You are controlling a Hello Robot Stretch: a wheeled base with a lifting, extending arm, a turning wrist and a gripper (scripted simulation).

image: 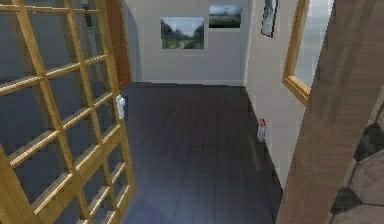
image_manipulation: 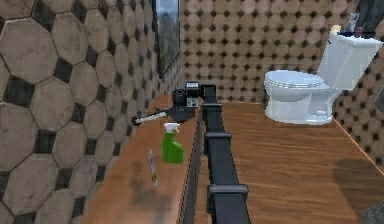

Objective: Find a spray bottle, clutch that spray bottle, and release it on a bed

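Arm side view, green spray bottle (image_manipulation: pixel 172 146) near fingers (image_manipulation: pixel 152 117), whether holding anything unclear

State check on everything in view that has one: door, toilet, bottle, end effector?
Door: swung open.
Toilet: lid looks down.
Green spray bottle: upright, just left of the arm in the arm side view.
End effector: farther up the picture than the bottle; cannot tell whether it holds anything.
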